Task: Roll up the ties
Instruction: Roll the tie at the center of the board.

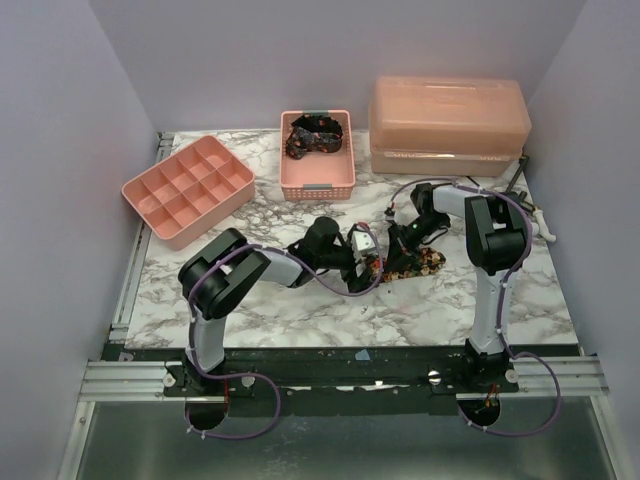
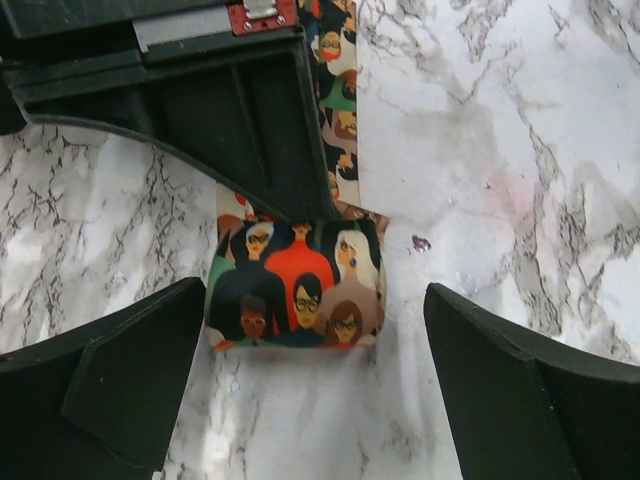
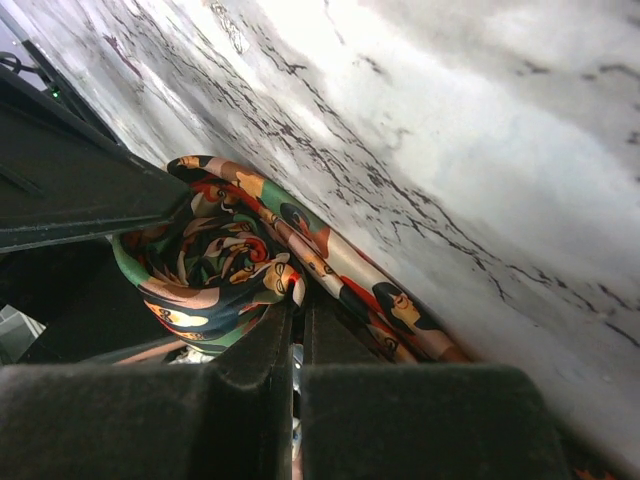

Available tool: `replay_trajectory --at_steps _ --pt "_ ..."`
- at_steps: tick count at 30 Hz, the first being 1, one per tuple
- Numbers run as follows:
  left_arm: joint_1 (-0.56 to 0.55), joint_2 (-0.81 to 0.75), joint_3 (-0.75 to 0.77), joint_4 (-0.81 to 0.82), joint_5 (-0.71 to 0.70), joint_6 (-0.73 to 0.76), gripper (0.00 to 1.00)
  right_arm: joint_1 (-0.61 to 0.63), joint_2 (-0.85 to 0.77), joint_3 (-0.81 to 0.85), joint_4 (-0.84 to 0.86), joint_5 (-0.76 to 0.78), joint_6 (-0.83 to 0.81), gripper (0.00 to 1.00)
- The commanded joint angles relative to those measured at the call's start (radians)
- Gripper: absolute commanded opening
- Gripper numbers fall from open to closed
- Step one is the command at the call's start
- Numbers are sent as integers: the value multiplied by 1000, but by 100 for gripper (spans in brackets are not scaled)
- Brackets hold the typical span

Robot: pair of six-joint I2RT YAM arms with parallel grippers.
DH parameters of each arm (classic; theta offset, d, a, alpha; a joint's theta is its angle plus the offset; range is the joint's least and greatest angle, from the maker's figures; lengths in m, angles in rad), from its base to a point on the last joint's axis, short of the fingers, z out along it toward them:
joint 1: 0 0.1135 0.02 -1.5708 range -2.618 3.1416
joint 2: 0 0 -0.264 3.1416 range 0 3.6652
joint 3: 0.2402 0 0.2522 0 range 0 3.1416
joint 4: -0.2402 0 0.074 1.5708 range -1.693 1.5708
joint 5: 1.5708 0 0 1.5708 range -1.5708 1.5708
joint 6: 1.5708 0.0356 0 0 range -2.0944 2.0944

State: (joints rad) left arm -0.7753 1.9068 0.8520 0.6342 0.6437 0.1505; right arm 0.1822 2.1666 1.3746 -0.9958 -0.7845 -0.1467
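Observation:
A tie [image 1: 418, 265] printed with faces in red, orange and green lies mid-table, one end wound into a roll [image 2: 296, 285]. My left gripper [image 1: 362, 243] is open. Its fingers [image 2: 120, 380] stand on either side of the roll without touching it [image 2: 315, 305]. My right gripper [image 1: 400, 246] is shut on the roll's inner edge [image 3: 285, 280], its fingers pressed together [image 3: 297, 325]. The roll [image 3: 205, 265] shows end-on in the right wrist view, and the loose length [image 3: 350, 285] runs away along the marble. A second, darker tie [image 1: 313, 133] lies bunched in the pink basket [image 1: 317, 187].
A pink divided tray [image 1: 187, 188] stands at the back left. A large pink lidded box [image 1: 447, 125] stands at the back right. The right gripper's black body [image 2: 200, 110] fills the upper left of the left wrist view. The table top is white marble [image 1: 300, 310].

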Motion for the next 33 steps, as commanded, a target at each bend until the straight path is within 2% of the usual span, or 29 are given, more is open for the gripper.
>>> replay_trajectory --at_steps 1,4,6,8,12,15,18,20,23,26,30,33 --pt "-9 73 56 121 -5 -55 99 5 103 -17 129 341 -105 1" --pt "-25 121 91 129 4 -36 98 6 112 2 114 337 -121 1" --pt "-39 145 116 117 2 -19 92 6 115 12 102 330 -127 1" --pt "-52 163 145 69 -11 6 81 9 109 12 98 315 -126 1" --pt "-62 172 165 -56 -93 23 52 13 84 1 95 258 -97 1" --pt "-61 154 140 -147 -139 40 38 12 44 -11 85 207 -71 1" --pt "-54 130 119 -264 -144 66 26 -1 -5 -2 42 148 -65 18" --pt "-49 113 108 -331 -138 84 23 -27 -39 20 2 96 -73 29" --pt "-44 94 104 -420 -121 121 23 -66 -70 64 -43 41 -96 35" --pt "-41 80 109 -470 -98 144 23 -69 -79 66 -30 66 -109 35" --pt "-38 75 139 -532 -88 143 23 -69 -40 34 37 179 -99 33" --pt "-35 63 166 -564 -115 121 27 -69 -17 -1 72 260 -112 30"
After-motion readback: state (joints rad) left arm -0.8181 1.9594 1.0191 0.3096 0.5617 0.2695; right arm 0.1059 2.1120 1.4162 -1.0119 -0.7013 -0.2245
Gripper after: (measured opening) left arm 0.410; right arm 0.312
